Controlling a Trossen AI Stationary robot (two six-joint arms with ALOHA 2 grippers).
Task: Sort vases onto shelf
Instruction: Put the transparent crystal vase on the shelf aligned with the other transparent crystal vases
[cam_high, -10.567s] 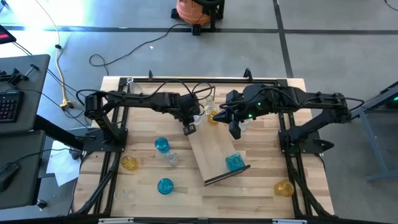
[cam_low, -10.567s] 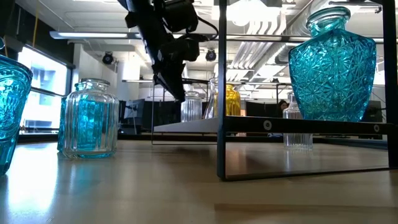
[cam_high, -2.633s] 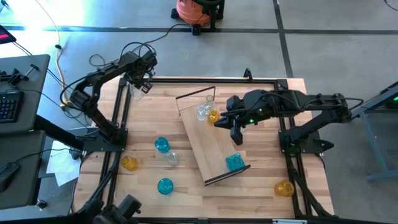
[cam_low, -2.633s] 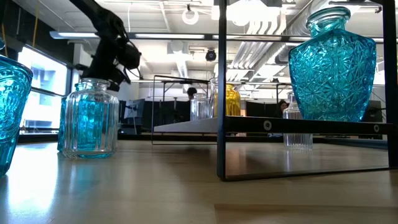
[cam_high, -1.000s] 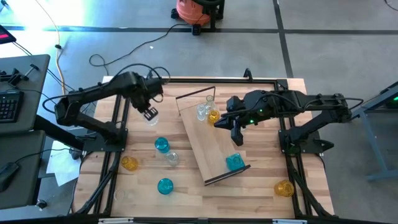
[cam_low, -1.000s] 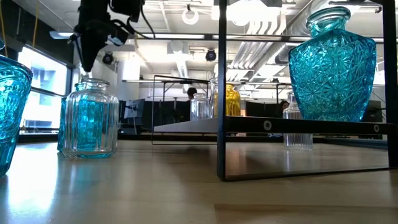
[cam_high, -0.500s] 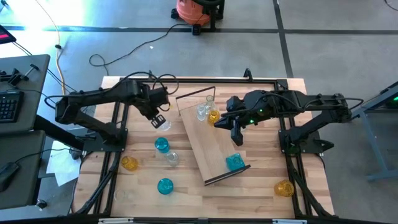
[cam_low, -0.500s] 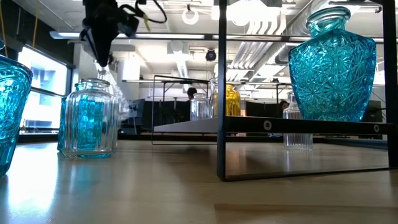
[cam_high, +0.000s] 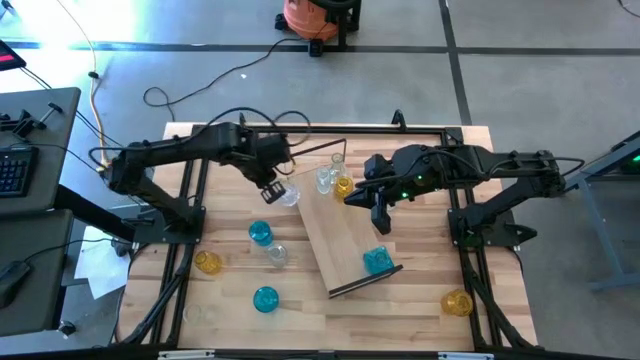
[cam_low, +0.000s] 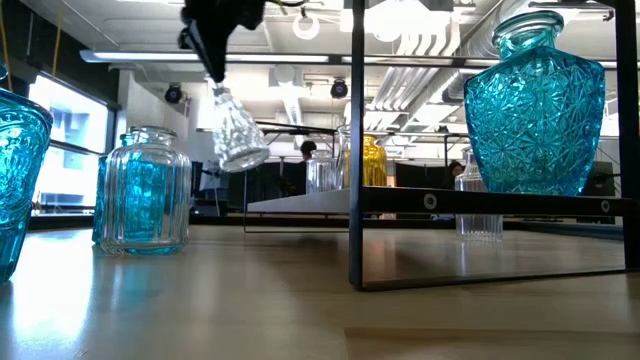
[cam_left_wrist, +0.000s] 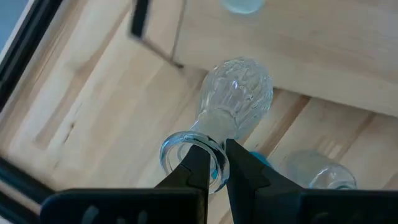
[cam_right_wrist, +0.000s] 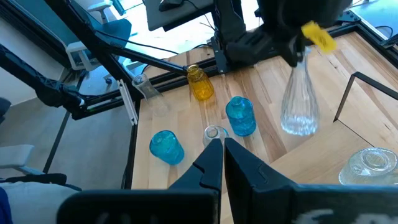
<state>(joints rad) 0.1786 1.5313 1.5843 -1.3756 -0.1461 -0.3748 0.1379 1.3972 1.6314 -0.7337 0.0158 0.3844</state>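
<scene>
1. The left gripper (cam_high: 274, 189) is closed on the rim of a clear vase (cam_high: 288, 196), which hangs neck-up and tilted in the air, above the tabletop (cam_high: 420, 305) just beside the shelf (cam_high: 335, 225)'s far left corner.
2. In the left wrist view the two fingers (cam_left_wrist: 198, 168) pinch the vase's mouth, one inside and one outside the rim.
3. The right gripper (cam_high: 379, 214) hovers over the shelf with its fingers pressed together, holding nothing.
4. On the shelf's far end stand two clear vases (cam_high: 326, 178) and a yellow vase (cam_high: 344, 187); a blue vase (cam_high: 376, 261) stands near its close end.
5. On the tabletop left of the shelf are two blue vases (cam_high: 260, 233), a small clear vase (cam_high: 277, 254) and a yellow one (cam_high: 207, 263).
6. Another yellow vase (cam_high: 456, 302) stands at the tabletop's near right corner.
</scene>
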